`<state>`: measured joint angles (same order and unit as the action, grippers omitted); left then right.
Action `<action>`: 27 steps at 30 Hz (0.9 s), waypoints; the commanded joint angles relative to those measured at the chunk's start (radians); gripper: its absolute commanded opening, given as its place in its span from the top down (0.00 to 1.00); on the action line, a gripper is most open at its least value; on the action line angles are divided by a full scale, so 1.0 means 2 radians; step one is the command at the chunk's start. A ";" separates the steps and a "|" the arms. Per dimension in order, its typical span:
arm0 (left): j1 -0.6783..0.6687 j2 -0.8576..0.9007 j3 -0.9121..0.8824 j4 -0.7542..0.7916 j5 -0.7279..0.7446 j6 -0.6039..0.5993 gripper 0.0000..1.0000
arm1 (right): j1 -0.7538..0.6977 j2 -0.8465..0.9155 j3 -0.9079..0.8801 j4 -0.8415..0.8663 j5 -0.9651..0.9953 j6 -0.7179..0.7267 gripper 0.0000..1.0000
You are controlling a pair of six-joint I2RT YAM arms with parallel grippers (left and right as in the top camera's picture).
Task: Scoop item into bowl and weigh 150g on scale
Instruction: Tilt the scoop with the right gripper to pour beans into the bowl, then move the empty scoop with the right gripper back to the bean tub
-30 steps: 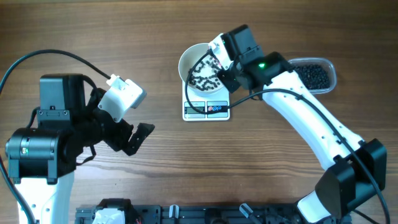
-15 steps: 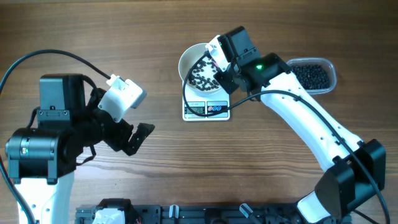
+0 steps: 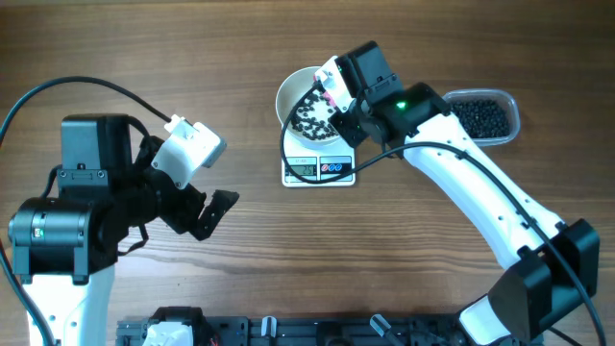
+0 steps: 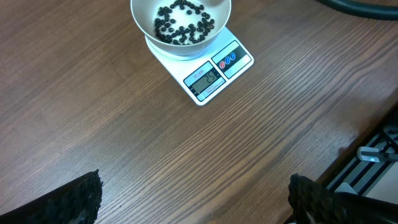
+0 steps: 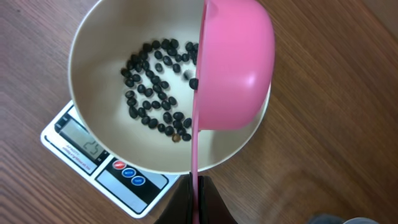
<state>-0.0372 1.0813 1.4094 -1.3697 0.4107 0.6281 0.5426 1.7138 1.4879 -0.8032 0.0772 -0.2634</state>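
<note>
My right gripper [image 5: 194, 198], clamped on the pink scoop [image 5: 236, 68], has rolled it further on edge over the bowl [image 5: 93, 53] on the scale [image 5: 87, 146], beans [image 5: 152, 87] dropping in, so more scoops look likely; left gripper [image 4: 196, 202] idles wide.

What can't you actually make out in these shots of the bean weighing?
The scale readout: digits too small and blurred in the overhead view.
The pink scoop: the right wrist view shows only its back; its inside is hidden.
The clear tub: overhead, the right arm covers its left end.
The right gripper: cut off by the right wrist view's bottom edge.
</note>
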 commanded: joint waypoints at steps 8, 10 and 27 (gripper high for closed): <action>0.003 -0.002 0.007 0.000 0.008 0.010 0.00 | 0.000 -0.030 0.033 0.001 0.049 0.002 0.96; 0.003 -0.002 0.007 0.000 0.008 0.010 0.00 | -0.010 -0.034 0.033 -0.012 0.050 0.005 0.96; 0.003 -0.002 0.007 0.000 0.008 0.010 0.00 | -0.234 -0.042 0.031 -0.147 0.164 0.012 0.96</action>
<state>-0.0372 1.0813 1.4094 -1.3697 0.4107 0.6281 0.1085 1.6562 1.5337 -1.0832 0.3275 -0.2298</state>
